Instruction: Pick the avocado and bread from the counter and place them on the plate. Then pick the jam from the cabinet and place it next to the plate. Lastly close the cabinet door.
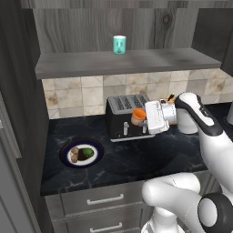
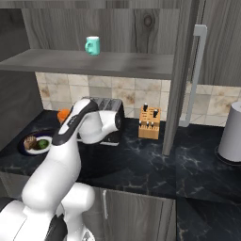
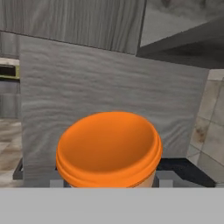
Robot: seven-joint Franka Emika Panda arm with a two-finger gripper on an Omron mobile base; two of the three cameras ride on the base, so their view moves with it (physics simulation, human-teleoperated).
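On the black desk (image 1: 136, 159) the plate (image 1: 68, 148) at left already carries avocado (image 1: 87, 152) and bread (image 1: 74, 155), so the hand (image 1: 142, 117) grips the jam (image 1: 138, 116) above the desk, right of the plate, probably to set it beside.

Beige tiled backsplash (image 1: 82, 95) behind black toaster (image 1: 125, 116) and knife block (image 2: 149, 122).

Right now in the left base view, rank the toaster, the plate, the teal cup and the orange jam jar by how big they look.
1. Black toaster
2. Round navy-rimmed plate
3. and 4. Teal cup and orange jam jar: these look alike, and the cup sits farther back, so I won't rank them.
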